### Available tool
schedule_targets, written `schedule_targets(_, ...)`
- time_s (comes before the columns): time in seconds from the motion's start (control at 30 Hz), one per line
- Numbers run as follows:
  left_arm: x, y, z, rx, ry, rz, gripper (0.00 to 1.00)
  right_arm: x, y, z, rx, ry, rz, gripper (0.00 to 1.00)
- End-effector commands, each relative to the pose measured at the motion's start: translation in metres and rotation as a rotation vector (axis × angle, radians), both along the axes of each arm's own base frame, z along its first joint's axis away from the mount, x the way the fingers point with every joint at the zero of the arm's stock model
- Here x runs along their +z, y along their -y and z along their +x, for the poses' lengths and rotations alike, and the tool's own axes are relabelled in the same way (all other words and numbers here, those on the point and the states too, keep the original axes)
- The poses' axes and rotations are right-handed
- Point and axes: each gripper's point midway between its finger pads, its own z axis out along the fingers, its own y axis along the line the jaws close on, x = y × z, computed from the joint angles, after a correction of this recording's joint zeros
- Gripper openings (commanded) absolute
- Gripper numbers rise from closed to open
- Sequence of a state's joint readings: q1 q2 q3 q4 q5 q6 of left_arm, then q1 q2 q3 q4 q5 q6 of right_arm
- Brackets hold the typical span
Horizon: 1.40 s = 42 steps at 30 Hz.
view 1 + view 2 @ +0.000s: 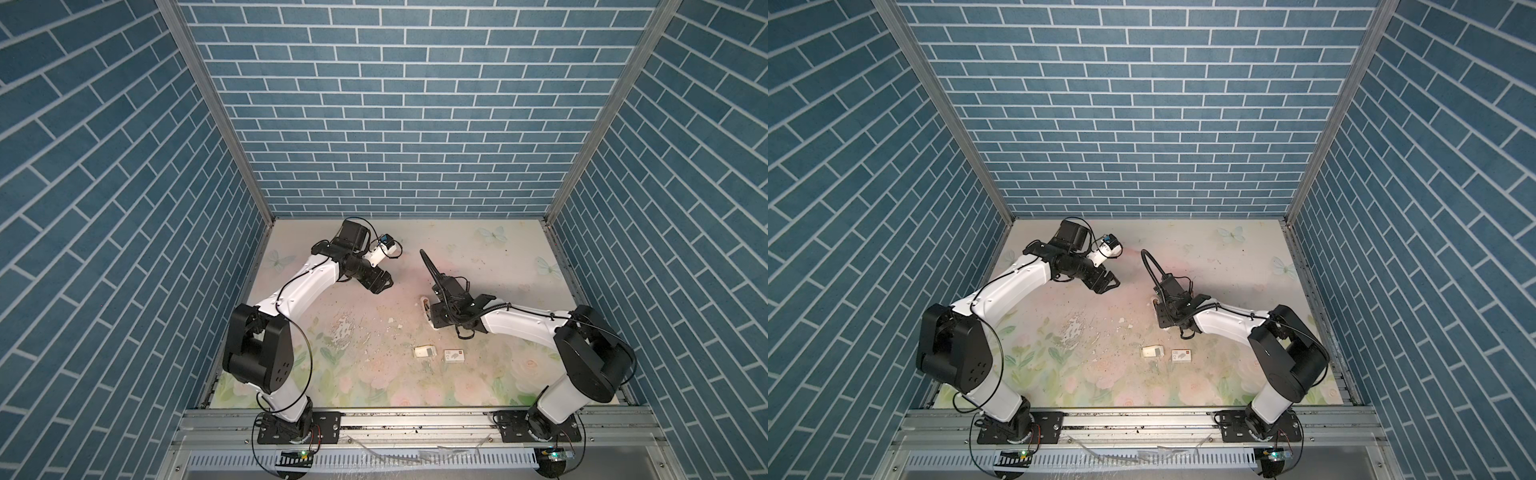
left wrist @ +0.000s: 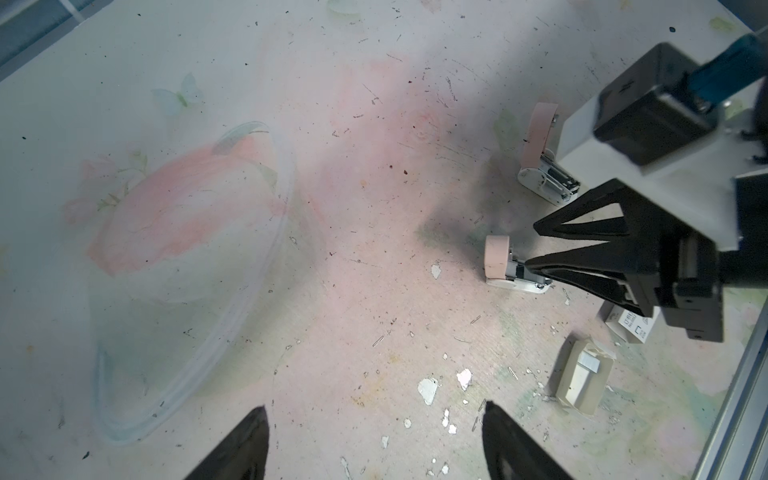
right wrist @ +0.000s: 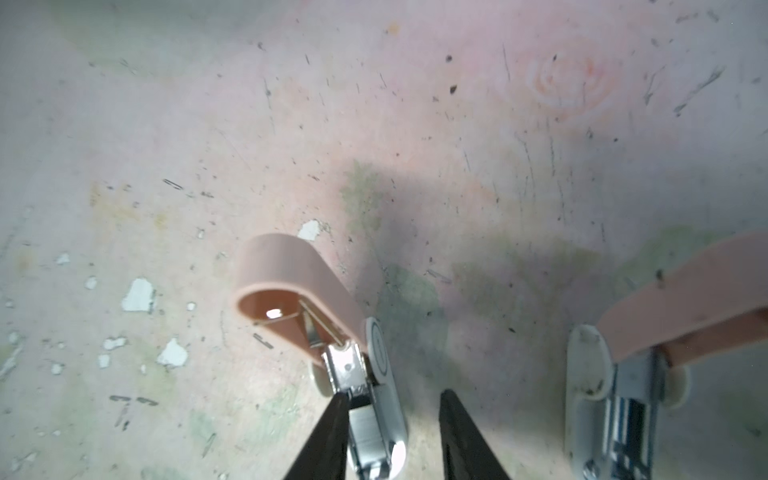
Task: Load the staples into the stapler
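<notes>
Left wrist: left fingers [image 2: 374, 407] wide, empty. Right fingers [image 2: 532, 244] at the open stapler [image 2: 513, 274], one touching its metal channel. Staples [image 2: 588, 362] lie in a card tray [image 2: 575, 390] near the stapler.

Right wrist: right fingers narrowly apart, straddling the channel, one side clear, not clamped.

Both top views: left fingers well away from the stapler.

I'd pin the stapler, keep its lid up, and feed a strip in level.
</notes>
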<state>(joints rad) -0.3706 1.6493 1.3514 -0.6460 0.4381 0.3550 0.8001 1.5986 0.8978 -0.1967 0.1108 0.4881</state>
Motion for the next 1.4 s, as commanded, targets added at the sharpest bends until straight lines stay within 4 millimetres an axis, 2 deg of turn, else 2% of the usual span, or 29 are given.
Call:
schedule_targets(0.0,0.001,-0.004,0.001,0.006,-0.001,0.005,0.82,0.017,0.000,0.004,0.022,0.041,0.007,0.39)
schedule_targets(0.13,0.002,-0.005,0.000,0.007,0.003,0.005,0.82,0.015,-0.001,0.000,0.028,0.025,0.019,0.39)
schedule_targets(0.37,0.006,-0.006,0.001,0.010,0.011,0.003,0.82,-0.008,-0.012,-0.015,0.072,-0.060,0.073,0.42)
schedule_targets(0.5,0.006,-0.007,0.002,0.010,0.008,0.004,0.82,-0.020,-0.002,-0.012,0.031,-0.063,0.020,0.42)
schedule_targets(0.9,0.010,-0.010,0.000,0.012,0.016,0.009,0.82,-0.032,-0.014,-0.008,0.055,-0.087,0.028,0.42)
schedule_targets(1.37,0.007,-0.009,0.001,0.015,0.012,0.007,0.82,-0.035,-0.028,-0.004,0.069,-0.099,0.062,0.40)
